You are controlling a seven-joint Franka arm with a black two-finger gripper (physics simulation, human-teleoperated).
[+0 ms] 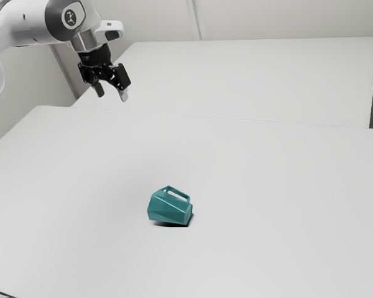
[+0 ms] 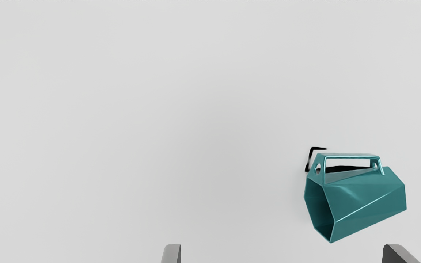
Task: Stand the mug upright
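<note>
The desk (image 1: 267, 161) extends around the mug (image 1: 170, 208) and bears it; the smooth-looking top could let the mug roll if nudged. The arm (image 1: 40, 25) reaches in from the exterior view's left of the mug; an ill-judged approach could push rather than grasp it. The claw (image 1: 112, 95) is open and empty, above and well apart from the mug. Since the mug sits off-centre between the fingers (image 2: 172, 254) in the wrist view, a straight descent could land one finger on its wall. The mug lies on its side; its slanted faces could slip during turning, and release before the base is flat could topple it. The handle (image 2: 352, 155), along the mug's upper side, could snag a finger. Count: one desk, one arm, one claw, one mug, two fingers, one handle.
</note>
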